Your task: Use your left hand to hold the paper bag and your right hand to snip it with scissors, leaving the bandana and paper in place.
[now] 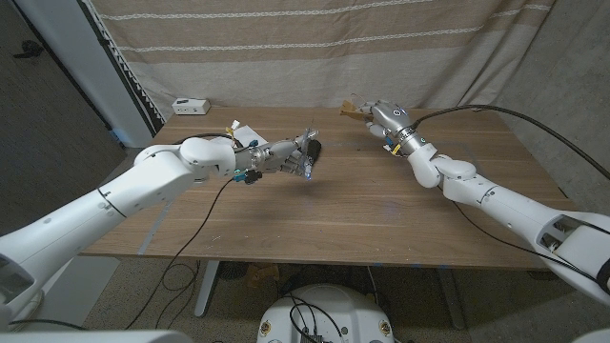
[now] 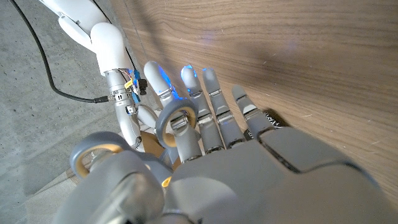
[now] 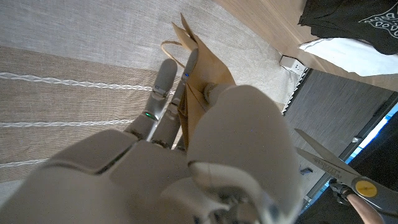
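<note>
My left hand [image 1: 286, 157] hovers over the table's left middle and grips the scissors, fingers through their grey, orange-lined handle rings [image 2: 177, 119]. The scissors' blades [image 3: 328, 163] are slightly apart and point toward the other hand. My right hand [image 1: 386, 119] is raised at the far middle of the table and pinches the brown paper bag [image 1: 355, 110] upright; its twisted handle and top edge [image 3: 194, 59] stick out past the fingers. A black bandana [image 3: 348, 18] lies on a white paper [image 3: 348, 46] on the table, just right of my left hand's fingers.
A small white box [image 1: 191, 105] sits at the table's back left corner. The white paper [image 1: 243, 131] lies near the left forearm. A striped curtain hangs behind the table. Cables trail from both arms across the wooden top [image 1: 362, 210].
</note>
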`<state>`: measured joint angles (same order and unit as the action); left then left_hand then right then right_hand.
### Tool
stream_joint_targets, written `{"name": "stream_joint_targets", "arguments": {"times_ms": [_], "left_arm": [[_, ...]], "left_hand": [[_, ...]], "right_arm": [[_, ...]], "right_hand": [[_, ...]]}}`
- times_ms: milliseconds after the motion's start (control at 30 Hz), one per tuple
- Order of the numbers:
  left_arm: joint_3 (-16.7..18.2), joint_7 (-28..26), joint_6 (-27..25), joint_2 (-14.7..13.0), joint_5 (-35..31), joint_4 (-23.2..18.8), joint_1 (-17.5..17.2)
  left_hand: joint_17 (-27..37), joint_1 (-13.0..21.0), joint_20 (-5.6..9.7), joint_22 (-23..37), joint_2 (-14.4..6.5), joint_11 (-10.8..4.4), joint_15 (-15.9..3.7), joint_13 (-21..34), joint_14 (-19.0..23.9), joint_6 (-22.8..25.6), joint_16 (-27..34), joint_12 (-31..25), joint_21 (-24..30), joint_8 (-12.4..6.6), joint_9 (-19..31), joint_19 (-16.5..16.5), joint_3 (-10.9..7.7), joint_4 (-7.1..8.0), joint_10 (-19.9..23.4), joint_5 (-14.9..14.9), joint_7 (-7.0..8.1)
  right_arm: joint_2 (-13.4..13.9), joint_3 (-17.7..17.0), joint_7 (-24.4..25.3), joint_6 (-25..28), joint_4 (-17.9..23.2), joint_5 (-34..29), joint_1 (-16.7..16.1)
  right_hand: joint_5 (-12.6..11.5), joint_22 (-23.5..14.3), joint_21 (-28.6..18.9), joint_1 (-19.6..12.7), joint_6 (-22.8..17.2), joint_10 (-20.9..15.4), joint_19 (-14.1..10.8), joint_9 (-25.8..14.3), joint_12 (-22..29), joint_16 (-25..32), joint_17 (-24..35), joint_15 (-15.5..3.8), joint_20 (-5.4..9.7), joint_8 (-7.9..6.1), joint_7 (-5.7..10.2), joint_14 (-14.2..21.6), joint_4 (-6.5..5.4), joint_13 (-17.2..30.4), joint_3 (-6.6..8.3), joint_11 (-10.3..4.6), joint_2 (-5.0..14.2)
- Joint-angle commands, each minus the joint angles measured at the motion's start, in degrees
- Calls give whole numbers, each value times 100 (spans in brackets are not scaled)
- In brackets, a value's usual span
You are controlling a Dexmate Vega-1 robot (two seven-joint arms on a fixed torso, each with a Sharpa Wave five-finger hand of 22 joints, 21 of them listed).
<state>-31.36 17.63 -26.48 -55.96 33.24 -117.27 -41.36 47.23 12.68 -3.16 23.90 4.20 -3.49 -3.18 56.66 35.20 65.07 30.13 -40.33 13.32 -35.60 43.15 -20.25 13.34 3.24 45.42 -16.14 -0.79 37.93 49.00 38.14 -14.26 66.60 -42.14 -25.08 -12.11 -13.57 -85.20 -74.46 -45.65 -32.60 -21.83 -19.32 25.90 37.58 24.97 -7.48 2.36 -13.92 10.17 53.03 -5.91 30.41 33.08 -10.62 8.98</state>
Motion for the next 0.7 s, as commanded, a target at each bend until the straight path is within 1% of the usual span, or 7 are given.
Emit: {"name": "stream_joint_targets", "arguments": {"times_ms": [33, 267, 333, 400, 533, 700], "left_arm": [[-168, 248, -47, 96, -39, 109, 214], [-214, 321, -144, 77, -72, 61, 301], [-272, 392, -197, 82, -122, 61, 384], [-333, 461, -231, 100, -185, 68, 475], [-458, 609, -240, 171, -329, 127, 663], [-539, 732, -255, 246, -384, 214, 778]], "left_hand": [[-1, -392, 20, 17, 464, -1, -106, 15, -33, 1118, 44, -54, -11, -19, 10, -6, 629, -584, 53, -50, -1094], [-14, -395, 20, 13, 464, -9, -108, 20, -31, 1134, 58, -56, -15, -40, 45, -4, 629, -585, 41, -57, -1093], [-7, -396, 15, 12, 464, 11, -114, 21, -36, 1134, 68, -48, -17, -22, 20, 0, 630, -585, 18, -58, -1088], [-16, -397, 20, 11, 465, -6, -110, 24, -35, 1142, 69, -56, -18, -29, 29, 1, 631, -586, 30, -60, -1091], [-21, -403, 16, 17, 471, 17, -111, 5, -49, 1148, 75, -55, -18, -40, 49, 10, 635, -586, 52, -60, -1094], [-43, -410, 26, 19, 480, 5, -110, 28, -48, 1152, 79, -72, -13, -32, 42, 2, 639, -588, 50, -57, -1094]], "right_arm": [[20, 309, 353, -571, -428, -449, 442], [271, 428, 233, -879, -356, -707, 635], [316, 451, 218, -951, -364, -786, 692], [338, 458, 219, -1000, -379, -831, 727], [368, 431, 227, -976, -356, -856, 712], [476, 412, 201, -1083, -279, -890, 688]], "right_hand": [[26, -6, -38, -463, -207, 45, 15, -24, 38, 19, -1, -577, 953, 13, 153, 25, -102, 52, 539, -13, 381], [59, 13, -67, -501, -316, 83, 74, -29, 50, 4, -16, -576, 952, 4, 148, -9, -97, 131, 524, -56, 371], [62, 15, -70, -507, -317, 83, 81, -31, 52, 3, -18, -577, 953, 7, 149, -13, -95, 139, 522, -59, 371], [65, 18, -74, -513, -329, 83, 91, -31, 54, 6, -15, -578, 953, 7, 146, -12, -91, 149, 519, -63, 370], [72, 20, -85, -523, -347, 81, 106, -35, 60, 6, -16, -578, 953, 7, 146, -19, -86, 168, 510, -68, 366], [79, 31, -94, -538, -367, 74, 136, -33, 71, 13, -12, -577, 952, 16, 128, -23, -86, 200, 501, -71, 370]]}}
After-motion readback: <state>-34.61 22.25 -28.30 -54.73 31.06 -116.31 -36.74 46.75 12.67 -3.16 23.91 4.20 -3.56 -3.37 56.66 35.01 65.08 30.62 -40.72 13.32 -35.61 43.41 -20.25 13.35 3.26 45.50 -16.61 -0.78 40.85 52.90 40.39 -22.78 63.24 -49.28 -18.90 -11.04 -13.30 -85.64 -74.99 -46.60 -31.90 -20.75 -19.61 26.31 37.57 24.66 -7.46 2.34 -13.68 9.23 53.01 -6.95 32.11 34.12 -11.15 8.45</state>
